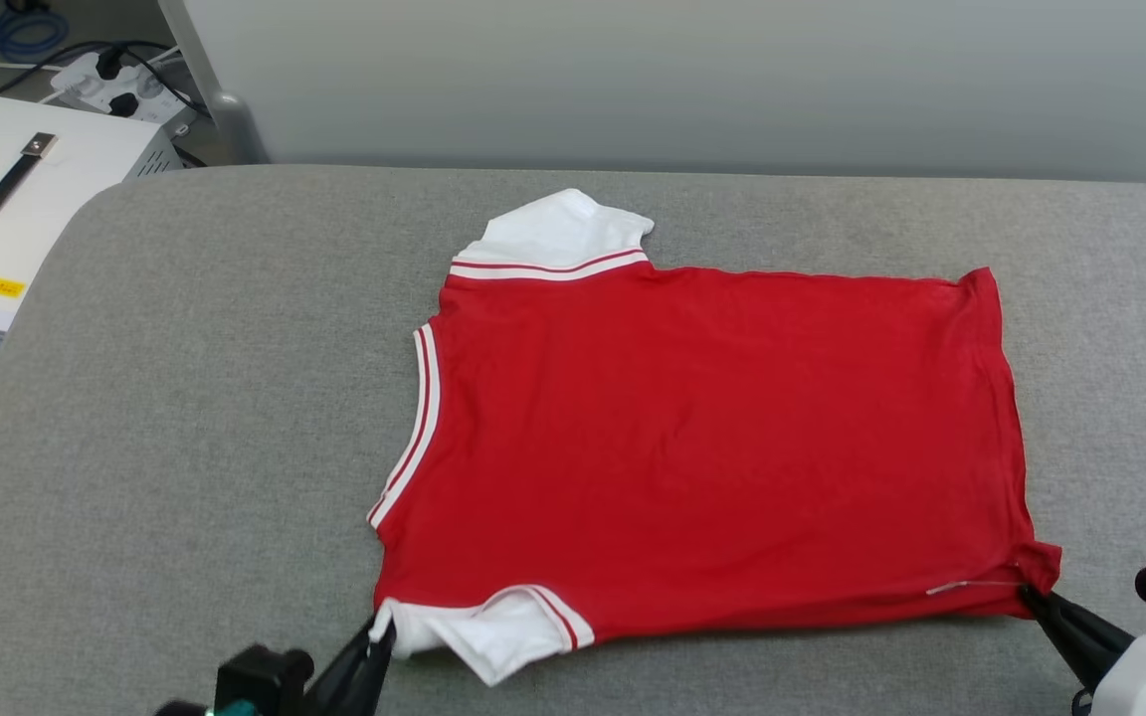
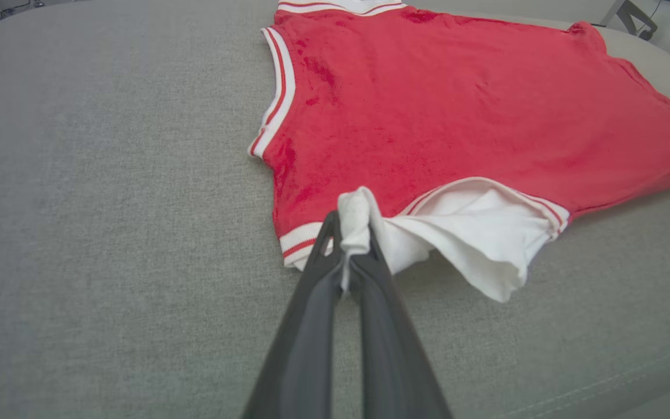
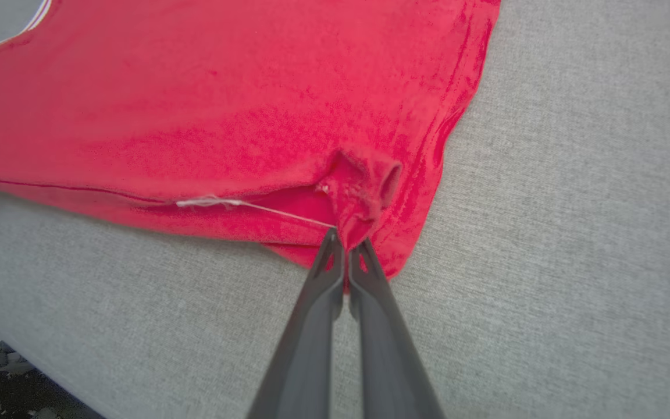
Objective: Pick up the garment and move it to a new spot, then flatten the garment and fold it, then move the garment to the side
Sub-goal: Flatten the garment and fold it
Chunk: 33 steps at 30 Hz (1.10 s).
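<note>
Garment, a red T-shirt with white sleeves, lies spread nearly flat on the grey counter, collar to the left. The left gripper is clenched on the near white sleeve; the right gripper is clenched on the near hem corner. Flattening looks nearly complete, with folding likely next. That would mean opening both grippers first, then tucking the near white sleeve in over the garment's body.

Probably a lab: a white instrument case, a power strip and loose cables sit beside the padded surface.
</note>
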Available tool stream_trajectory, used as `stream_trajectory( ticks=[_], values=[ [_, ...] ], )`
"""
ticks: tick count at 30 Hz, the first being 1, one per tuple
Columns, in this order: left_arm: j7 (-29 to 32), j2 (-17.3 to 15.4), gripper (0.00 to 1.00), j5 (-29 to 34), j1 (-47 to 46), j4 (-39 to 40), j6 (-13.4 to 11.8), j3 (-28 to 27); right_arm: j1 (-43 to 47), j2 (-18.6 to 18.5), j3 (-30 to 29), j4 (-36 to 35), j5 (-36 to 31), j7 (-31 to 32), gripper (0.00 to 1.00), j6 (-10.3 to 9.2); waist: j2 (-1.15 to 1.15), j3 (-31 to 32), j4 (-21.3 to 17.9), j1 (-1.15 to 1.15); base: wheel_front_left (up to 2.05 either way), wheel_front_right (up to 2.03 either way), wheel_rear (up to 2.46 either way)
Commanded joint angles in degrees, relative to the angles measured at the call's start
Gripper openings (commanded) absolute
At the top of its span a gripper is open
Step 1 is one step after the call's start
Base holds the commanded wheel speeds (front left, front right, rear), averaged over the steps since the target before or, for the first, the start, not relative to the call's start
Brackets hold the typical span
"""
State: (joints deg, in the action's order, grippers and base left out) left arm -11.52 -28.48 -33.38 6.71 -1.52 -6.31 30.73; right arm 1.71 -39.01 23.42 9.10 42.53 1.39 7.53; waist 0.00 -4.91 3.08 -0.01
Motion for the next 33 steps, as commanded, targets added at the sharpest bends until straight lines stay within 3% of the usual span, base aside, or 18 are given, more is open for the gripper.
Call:
stream_trajectory(
  ticks=[1, 12, 19, 33],
  values=[
    [0.20, -0.83, 0.00, 1.11, -3.03, 0.12, 0.59, -0.34, -0.50, 0.47, -1.03, -0.77, -0.81, 0.50, 0.00, -0.04, 0.00, -0.82, -0.33, 0.01, 0.00, 0.00, 0.00],
    [3.27, -1.63, 0.00, 4.67, -23.03, -6.03, 7.23, 0.31, -7.37, 2.44, -5.95, -3.62, -2.32, 3.98, 0.00, -0.04, 0.00, -8.65, -2.24, 0.01, 0.00, 0.00, 0.00],
    [3.21, -0.01, 0.00, 5.55, -32.67, -14.30, 10.56, 1.39, -12.47, 2.58, -5.84, -2.48, -2.49, 4.79, 0.00, -0.04, 0.00, -13.65, -3.43, 0.01, 0.00, 0.00, 0.00],
    [-0.33, 4.30, 0.00, 4.80, -39.70, -33.01, 13.30, 5.72, -18.76, 3.79, -0.70, 3.48, -2.36, 4.78, 0.00, -0.04, 0.00, -17.26, -4.79, 0.01, 0.00, 0.00, 0.00]
  ],
)
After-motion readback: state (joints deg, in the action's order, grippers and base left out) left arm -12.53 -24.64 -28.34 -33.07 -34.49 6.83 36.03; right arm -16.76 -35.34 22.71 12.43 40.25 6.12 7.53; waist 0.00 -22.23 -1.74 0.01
